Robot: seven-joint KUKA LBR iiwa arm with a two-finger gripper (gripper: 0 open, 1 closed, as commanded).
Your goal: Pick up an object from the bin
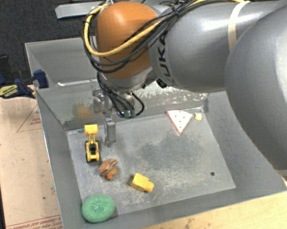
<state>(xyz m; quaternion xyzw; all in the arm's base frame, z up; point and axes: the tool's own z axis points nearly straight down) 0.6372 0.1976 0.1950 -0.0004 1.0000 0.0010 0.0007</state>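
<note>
- Grey metal bin (162,202) with a speckled floor, seen from above; my arm reaches in from the view's right.
- Nearest, in the near left corner, lies a green round pad (98,207).
- Just beyond it to the right rests a yellow wedge block (142,183).
- Between them, a little farther back, sits a small brown lump (107,168).
- Farther back on the left is a yellow toy digger (91,150) with black wheels.
- My claw (110,137) hangs low just to the digger's right, apart from it and gripping nothing; I cannot tell whether it is open or closed.
- Well to the right, by the far wall, lies a white triangle with a red edge (179,120).
- Above the claw sits my orange wrist cover (124,37), looped with cables.
</note>
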